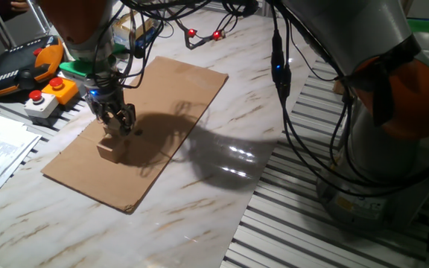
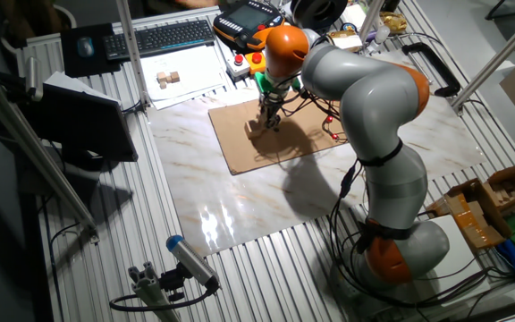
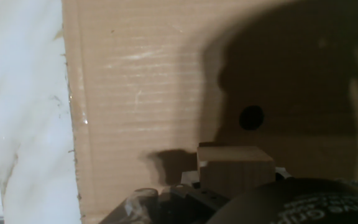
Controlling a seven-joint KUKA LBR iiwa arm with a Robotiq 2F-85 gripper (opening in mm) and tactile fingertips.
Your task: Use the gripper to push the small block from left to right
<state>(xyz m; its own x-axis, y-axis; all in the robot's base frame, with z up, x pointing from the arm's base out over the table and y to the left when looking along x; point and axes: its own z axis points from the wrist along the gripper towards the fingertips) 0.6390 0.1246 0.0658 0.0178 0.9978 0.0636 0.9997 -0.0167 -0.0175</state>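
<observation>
A cardboard sheet (image 1: 144,126) lies on the marble table (image 1: 199,216), left of frame centre. The small block (image 1: 110,150) rests near its lower-left edge, right under the gripper (image 1: 118,119); finger spread unclear. The hand view shows a dark hole (image 3: 251,117) beyond the block.

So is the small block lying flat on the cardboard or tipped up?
Flat. The small wooden block rests with its top face level on the cardboard sheet, between the gripper's fingers.
</observation>
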